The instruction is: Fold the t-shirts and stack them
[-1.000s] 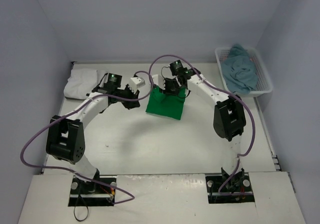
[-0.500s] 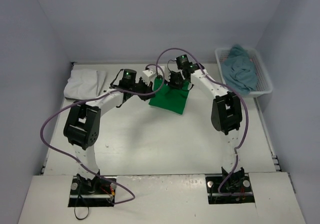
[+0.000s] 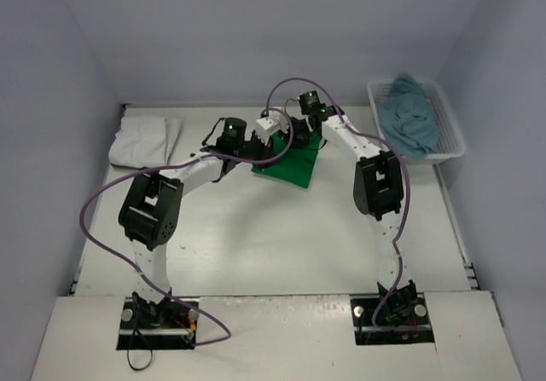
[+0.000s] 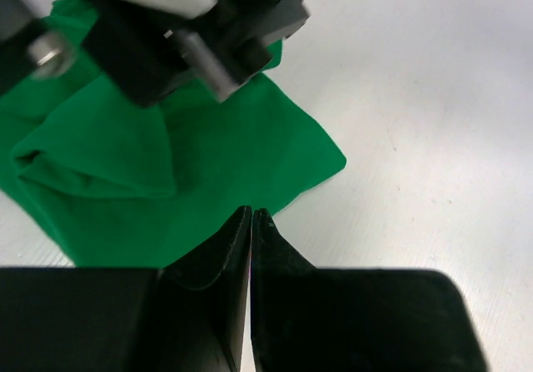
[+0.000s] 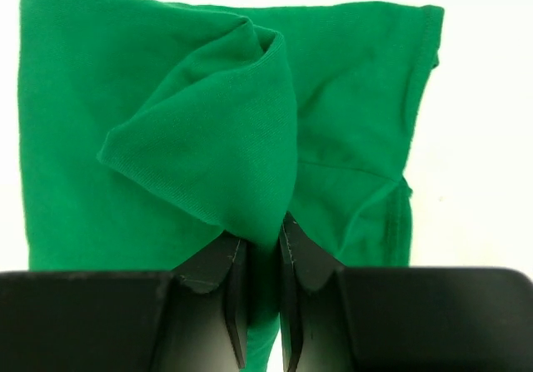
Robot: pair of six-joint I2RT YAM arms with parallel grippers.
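The bright green t-shirt [image 3: 294,166] lies folded at the middle of the table's far half. My right gripper [image 3: 295,139] is over its far edge, shut on a raised fold of the green cloth [image 5: 208,139], which is pinched between its fingers [image 5: 260,239]. My left gripper [image 4: 251,212] is shut with nothing between its jaws, its tips at the shirt's edge near a corner [image 4: 321,160]; from above, this left gripper [image 3: 258,156] is at the shirt's left side. A white t-shirt [image 3: 145,139] lies at the far left. A teal-blue t-shirt [image 3: 409,118] fills the basket.
The white lattice basket [image 3: 451,139] stands at the far right, against the right wall. Purple cables loop over both arms. Both arms reach inward and almost meet above the green shirt. Walls close in the table on the left, back and right.
The left arm has swung right, up to the green shirt's left edge. The right gripper has pulled the green shirt a little farther from the arm bases.
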